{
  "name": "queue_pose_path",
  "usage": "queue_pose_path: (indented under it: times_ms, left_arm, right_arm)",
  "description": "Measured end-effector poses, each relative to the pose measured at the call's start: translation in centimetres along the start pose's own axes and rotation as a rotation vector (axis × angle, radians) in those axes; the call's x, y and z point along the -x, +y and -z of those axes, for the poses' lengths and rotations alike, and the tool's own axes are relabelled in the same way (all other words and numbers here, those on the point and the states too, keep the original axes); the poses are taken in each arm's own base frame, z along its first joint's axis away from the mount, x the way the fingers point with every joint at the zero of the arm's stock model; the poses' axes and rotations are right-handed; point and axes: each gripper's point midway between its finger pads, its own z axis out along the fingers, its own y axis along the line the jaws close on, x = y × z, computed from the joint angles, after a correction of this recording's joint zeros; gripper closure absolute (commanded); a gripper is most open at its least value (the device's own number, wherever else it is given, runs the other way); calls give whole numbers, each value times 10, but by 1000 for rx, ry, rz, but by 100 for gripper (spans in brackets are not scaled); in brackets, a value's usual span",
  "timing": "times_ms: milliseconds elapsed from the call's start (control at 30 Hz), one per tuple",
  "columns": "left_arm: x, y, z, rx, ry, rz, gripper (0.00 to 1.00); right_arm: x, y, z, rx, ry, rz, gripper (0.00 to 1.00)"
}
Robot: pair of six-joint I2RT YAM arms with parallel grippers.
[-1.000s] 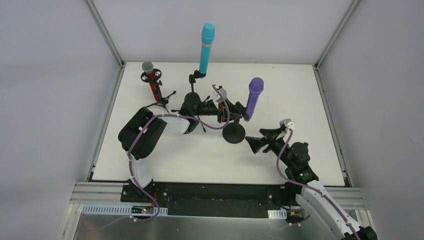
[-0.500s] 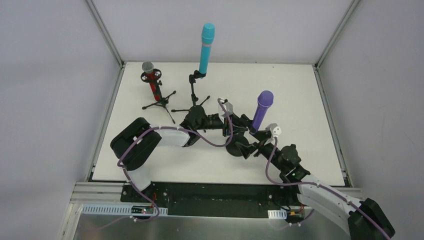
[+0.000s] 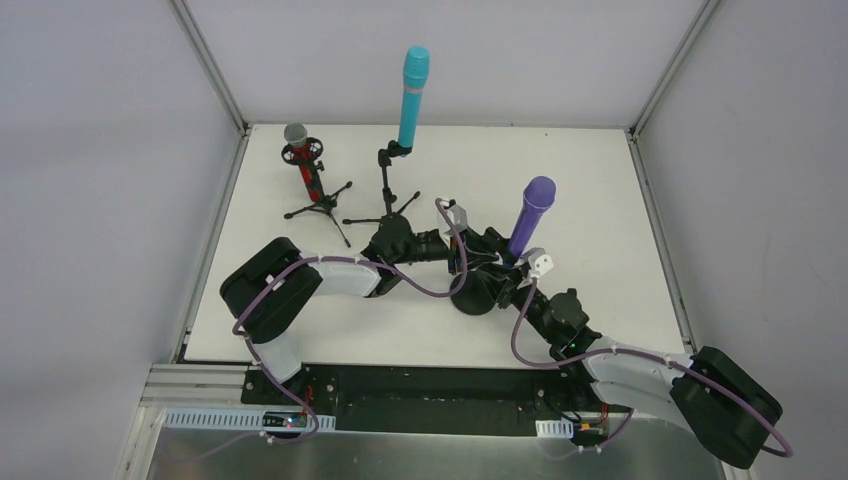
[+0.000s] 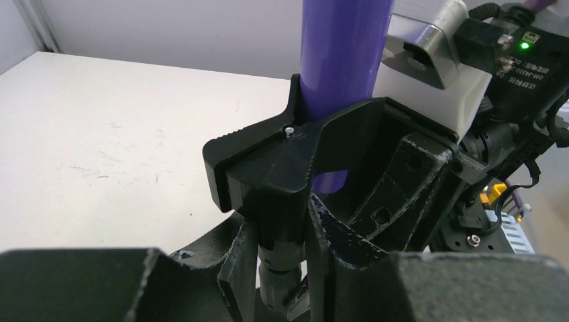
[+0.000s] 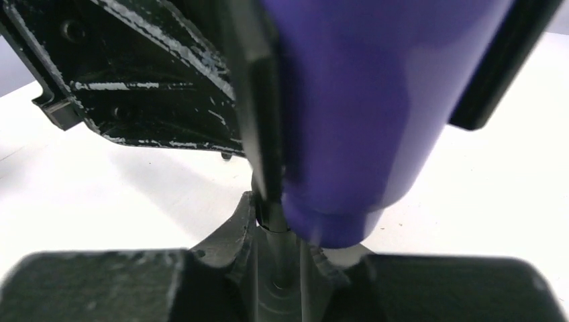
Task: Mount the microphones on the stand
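Near the middle of the table (image 3: 620,200), the purple microphone (image 3: 531,215) stands almost upright, its lower end pushed into the black clip (image 4: 282,161) of the round-based stand (image 3: 470,297). The left claw (image 4: 280,258) is clenched on the stand's thin stem just under the clip. The right claw (image 5: 278,251) looks clamped on the same stem from the other side. The red microphone (image 3: 304,165) and the cyan microphone (image 3: 412,95) already sit on their own stands at the back, so this is probably the last one being seated. The next move likely calls for a steady stand and a slow, one-at-a-time release, so the top-heavy microphone does not tip. Both grippers cover the upper edge of the round base from above, so I cannot tell whether it lies flat. Both wrist views cut off the microphone's head, and how deeply the clip grips is hard to judge.
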Motion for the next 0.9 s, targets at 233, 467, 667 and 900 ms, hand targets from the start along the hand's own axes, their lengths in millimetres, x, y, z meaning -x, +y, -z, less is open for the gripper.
queue_pose_path:
  times_ms: [233, 467, 667, 900]
  left_arm:
    - [5, 0, 1, 15, -8, 0, 100]
    - [14, -2, 2, 26, -17, -5, 100]
    - [21, -4, 5, 34, 7, 5, 100]
    - [55, -7, -2, 29, 11, -25, 100]
  right_arm:
    - [1, 0, -2, -18, -15, 0, 100]
    - [0, 2, -2, -20, -8, 3, 100]
    - [-2, 4, -1, -16, -3, 10, 100]
    - [4, 3, -2, -23, -24, 12, 100]
